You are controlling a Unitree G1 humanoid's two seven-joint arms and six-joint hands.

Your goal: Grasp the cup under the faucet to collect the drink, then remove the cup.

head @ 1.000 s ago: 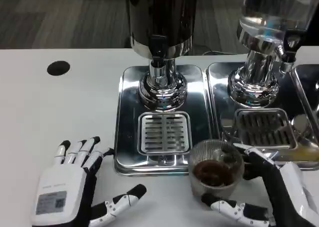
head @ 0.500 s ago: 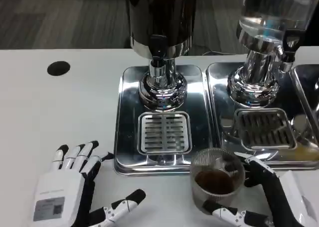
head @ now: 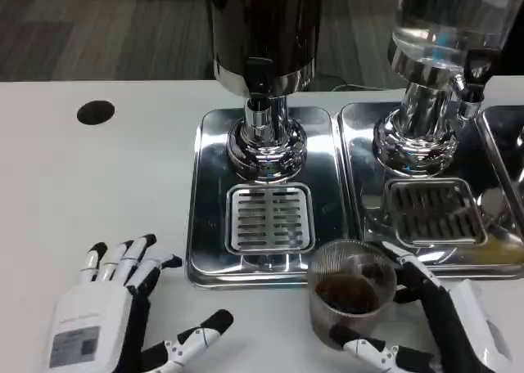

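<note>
A clear ribbed cup (head: pixel 352 295) with dark drink in its bottom stands at the front lip of the steel drip tray (head: pixel 208 201), in front of the grate (head: pixel 270 217). It is well forward of the dark dispenser's faucet (head: pixel 259 83). My right hand (head: pixel 434 324) wraps it from the right: fingers (head: pixel 412 272) behind the cup, thumb (head: pixel 375 352) in front, gripping it. My left hand (head: pixel 98 324) lies flat on the white table at the lower left, fingers spread and holding nothing.
A second dispenser with a clear tank (head: pixel 446 21) stands at the right on its own steel tray (head: pixel 356 144). A black round hole (head: pixel 96 112) sits in the table at the far left. Bare white table lies between my hands.
The cup and my right hand have come down a little. My left hand has drawn back toward the picture's bottom edge.
</note>
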